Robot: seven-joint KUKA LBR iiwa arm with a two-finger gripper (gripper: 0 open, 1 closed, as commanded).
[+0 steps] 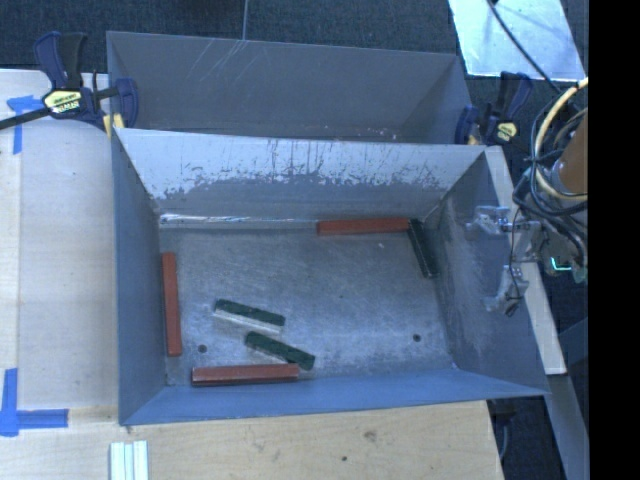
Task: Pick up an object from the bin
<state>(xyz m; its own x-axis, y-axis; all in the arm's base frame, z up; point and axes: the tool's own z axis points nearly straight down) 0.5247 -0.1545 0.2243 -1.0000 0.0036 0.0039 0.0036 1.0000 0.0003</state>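
Camera view: The gripper (511,298) hangs at the right side of the bin (300,173), above the right sloped wall and close to the rim. Whether it is apart or together cannot be told; nothing is seen in its grasp.

The nearest thing is a dark bar (422,247) lying in the far right corner of the floor, slightly tilted. Just left of it, a red-brown bar (363,227) lies along the far edge. A second red-brown bar (171,303) lies along the left edge and a third red-brown bar (245,373) along the near edge. Two dark green bars (250,314) lie near left, close together.
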